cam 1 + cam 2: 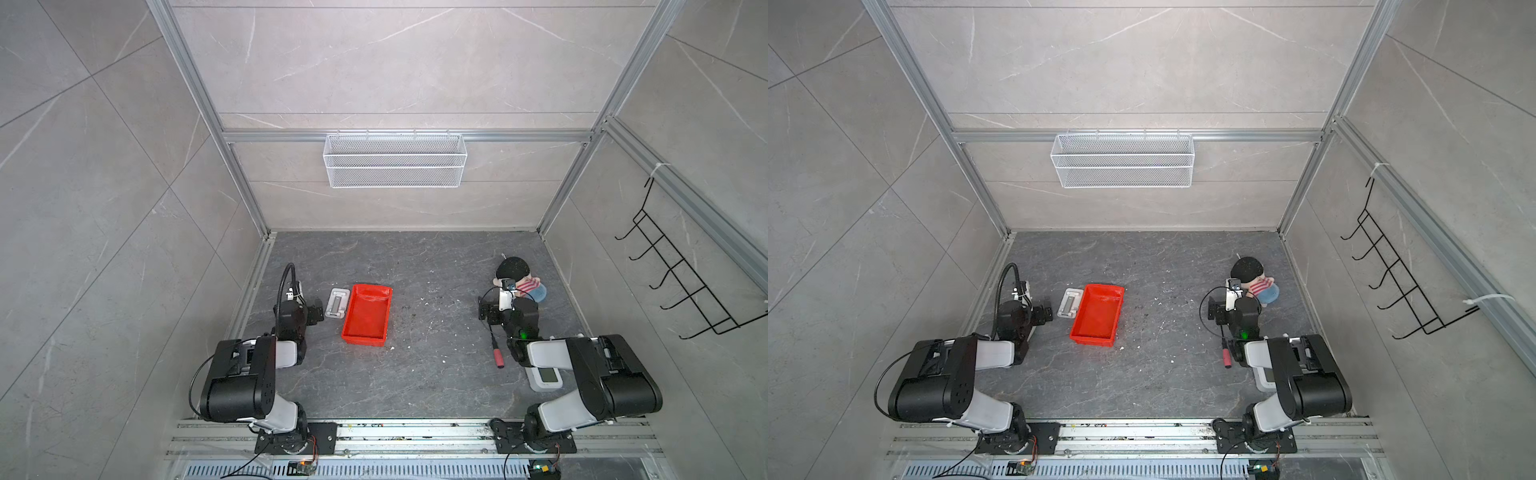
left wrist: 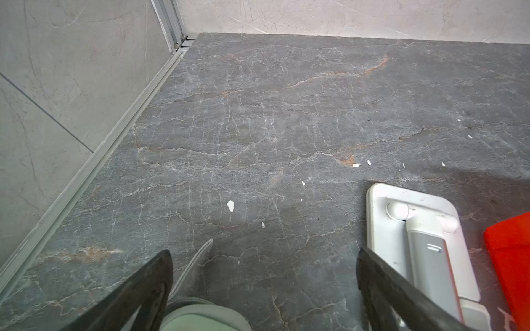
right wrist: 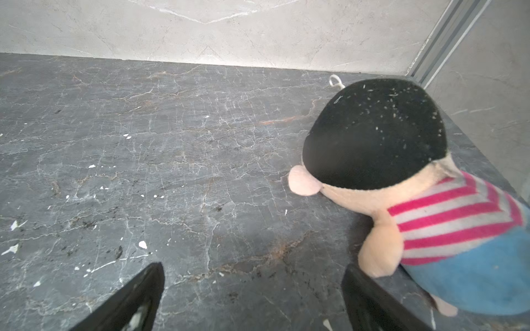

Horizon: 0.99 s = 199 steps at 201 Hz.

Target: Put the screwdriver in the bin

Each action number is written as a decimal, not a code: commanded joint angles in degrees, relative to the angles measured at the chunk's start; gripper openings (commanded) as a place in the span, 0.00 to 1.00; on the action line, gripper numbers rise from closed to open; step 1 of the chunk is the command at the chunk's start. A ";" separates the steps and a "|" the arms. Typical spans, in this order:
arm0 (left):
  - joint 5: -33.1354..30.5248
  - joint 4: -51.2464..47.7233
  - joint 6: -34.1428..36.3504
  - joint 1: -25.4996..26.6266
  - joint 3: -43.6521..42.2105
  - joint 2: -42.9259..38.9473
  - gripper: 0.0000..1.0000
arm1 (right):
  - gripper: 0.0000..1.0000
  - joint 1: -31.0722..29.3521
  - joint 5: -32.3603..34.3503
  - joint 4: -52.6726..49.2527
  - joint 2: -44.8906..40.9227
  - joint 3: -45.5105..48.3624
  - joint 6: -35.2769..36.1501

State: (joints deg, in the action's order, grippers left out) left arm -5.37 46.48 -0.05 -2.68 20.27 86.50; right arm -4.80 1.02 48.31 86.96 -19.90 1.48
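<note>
On the right side of the tabletop [image 1: 436, 374], just beside the right arm's forearm, the screwdriver [image 1: 497, 353] lies flat. Its long axis runs nearly front to back, with the red handle toward the robot's base and the black shaft pointing at the back wall. It is well apart from the bin [image 1: 363, 341], which sits left of centre with a white-grey device [image 1: 337, 304] just beside it. The left end effector [image 2: 263, 252] is spread wide over a pale green object, holding nothing. The right end effector [image 3: 253, 266] is likewise spread and empty, near a plush doll [image 3: 401, 172]. The surface is dark grey veined stone flecked with white crumbs. Pale marbled panels in aluminium framing enclose it, and a white wire basket [image 1: 395, 162] hangs on the back wall.
</note>
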 commanded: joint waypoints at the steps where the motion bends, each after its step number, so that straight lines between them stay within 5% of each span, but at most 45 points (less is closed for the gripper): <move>1: 0.88 1.68 -0.79 -0.29 0.47 -0.46 1.00 | 0.99 -0.06 -0.51 0.84 0.05 -1.36 -0.75; 199: -0.39 -0.74 -0.57 0.03 1.28 -2.11 1.00 | 0.99 -0.05 -0.65 0.96 -0.25 -1.27 -0.62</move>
State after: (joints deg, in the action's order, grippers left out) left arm -5.45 46.41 -0.05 -2.66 20.27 86.48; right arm -4.80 1.02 48.31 86.94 -19.90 1.48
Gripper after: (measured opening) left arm 0.999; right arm 0.990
